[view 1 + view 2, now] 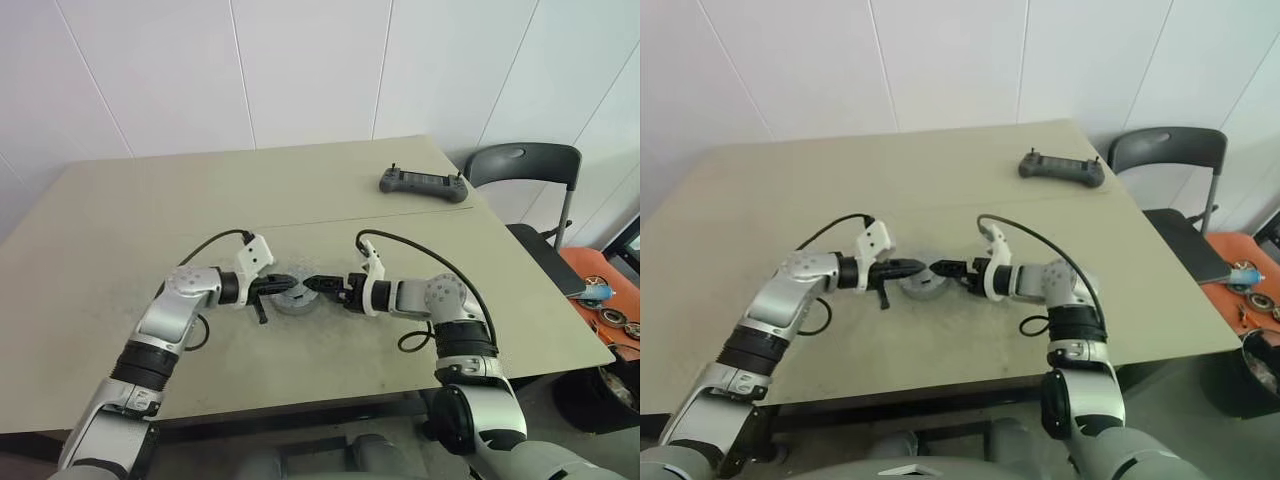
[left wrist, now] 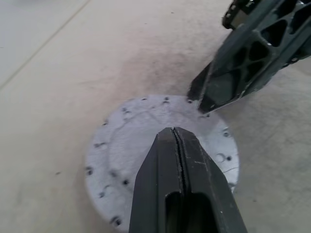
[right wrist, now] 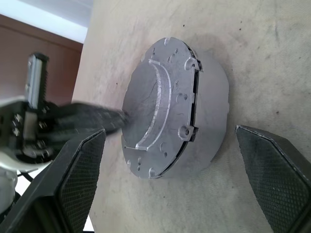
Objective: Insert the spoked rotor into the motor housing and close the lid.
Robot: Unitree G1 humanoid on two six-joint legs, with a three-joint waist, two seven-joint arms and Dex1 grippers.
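Note:
The lid (image 3: 155, 107), a grey metal disc with a notched rim, lies on a round grey body, the motor housing (image 3: 216, 116), mid-table between both grippers. The housing's inside and the spoked rotor are hidden. My left gripper (image 2: 174, 132) is shut and empty, with its tips over the lid's top (image 1: 297, 298); I cannot tell whether they touch it. My right gripper (image 3: 169, 129) is open, facing the stack from the opposite side. One of its fingers (image 2: 228, 77) ends at the lid's rim. In the right eye view the left gripper (image 1: 920, 267) and right gripper (image 1: 938, 268) nearly meet above the lid.
A dark handheld controller (image 1: 423, 183) lies at the table's far right. A grey chair (image 1: 530, 165) stands beyond the right edge, with small parts on an orange surface (image 1: 600, 300) beside it. A seam (image 1: 400, 215) crosses the tabletop behind the grippers.

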